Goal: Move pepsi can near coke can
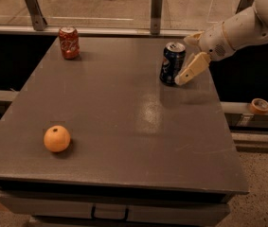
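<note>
— Where was the pepsi can [172, 63]?

— It stood upright at about one o'clock on the surface [124, 108]. The coke can [69, 42] was well apart from it, at eleven o'clock. The tool [191, 56] hung at the pepsi can's three o'clock with its fingers [190, 71] spread wide, gripping nothing.

— What could have gone wrong?

— The can was a smooth, thin metal cylinder, tall for its base. A finger clipping its side could have toppled it or skidded it over the flat, matte top. Too hard a squeeze might have dented it. The round orange [57, 138] at eight o'clock looked clear of the path.
</note>
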`<action>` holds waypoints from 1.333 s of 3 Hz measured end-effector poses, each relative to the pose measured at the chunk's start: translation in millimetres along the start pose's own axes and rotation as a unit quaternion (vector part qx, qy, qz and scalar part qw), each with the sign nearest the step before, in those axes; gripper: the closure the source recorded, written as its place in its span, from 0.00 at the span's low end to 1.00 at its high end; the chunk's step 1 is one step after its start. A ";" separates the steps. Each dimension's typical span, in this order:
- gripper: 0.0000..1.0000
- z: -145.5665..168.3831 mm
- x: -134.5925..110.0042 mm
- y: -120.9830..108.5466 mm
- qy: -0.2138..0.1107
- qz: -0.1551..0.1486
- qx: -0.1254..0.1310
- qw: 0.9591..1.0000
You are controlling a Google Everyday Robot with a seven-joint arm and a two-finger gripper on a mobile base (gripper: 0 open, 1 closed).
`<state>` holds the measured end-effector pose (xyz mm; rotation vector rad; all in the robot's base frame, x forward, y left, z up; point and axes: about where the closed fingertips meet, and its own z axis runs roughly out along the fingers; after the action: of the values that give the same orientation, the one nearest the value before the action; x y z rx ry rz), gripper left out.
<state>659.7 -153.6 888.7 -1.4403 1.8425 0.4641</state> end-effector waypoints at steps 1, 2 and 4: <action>0.00 24.4 -8.1 -5.4 -0.041 0.012 -0.012 0.999; 0.18 38.9 -18.0 -3.5 -0.068 0.017 -0.031 0.997; 0.65 28.9 -47.6 3.8 -0.114 0.019 -0.058 0.992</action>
<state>670.2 -100.9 903.8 -1.3674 1.6847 0.7344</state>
